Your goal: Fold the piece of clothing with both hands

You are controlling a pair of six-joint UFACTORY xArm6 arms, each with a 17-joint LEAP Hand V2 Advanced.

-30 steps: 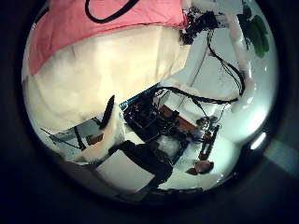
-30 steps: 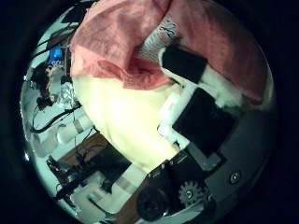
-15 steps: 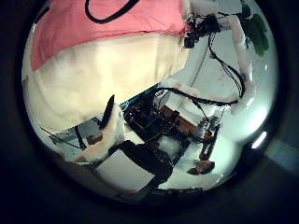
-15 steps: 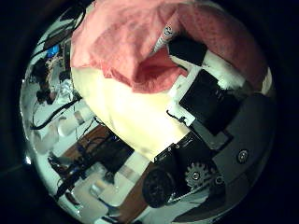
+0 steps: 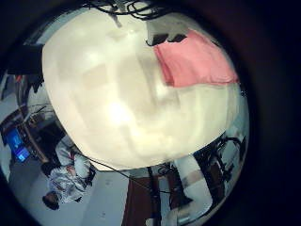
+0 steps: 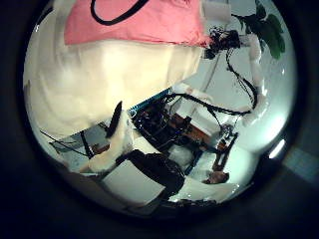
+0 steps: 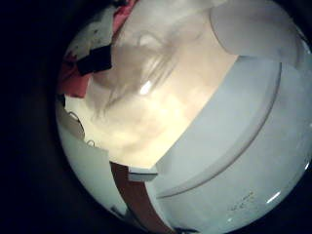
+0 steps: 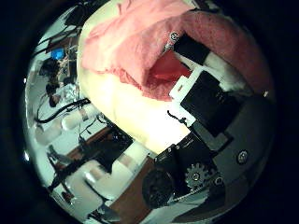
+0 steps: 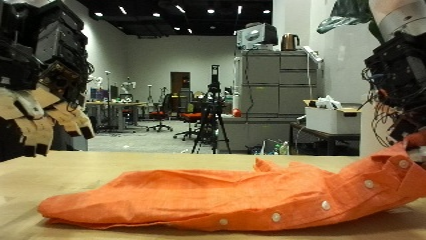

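Note:
An orange buttoned garment point(image 9: 226, 200) lies in a long crumpled heap on the wooden table point(image 9: 80, 168). My left hand point(image 9: 40, 95) hangs above the table beyond one end of the garment, fingers relaxed and holding nothing. My right hand point(image 9: 400, 80) is over the other end, which rises toward it. In the right thumb side palm view the cloth point(image 8: 140, 42) is bunched round my curled fingers point(image 8: 201, 93). The garment lies away from the left palm in the left thumb side palm view point(image 6: 130, 20) and the left little finger side palm view point(image 5: 193, 64).
The light table top point(image 5: 113, 104) fills the left little finger side palm view. Its edge point(image 6: 189, 70) shows in the left thumb side palm view, with workshop gear beyond. Grey cabinets point(image 9: 273, 100) stand far behind the table.
The cloth has bunched up closer round my right fingers. In the left thumb side palm view the garment has slid toward the picture's rim, while the left hand has stayed in place.

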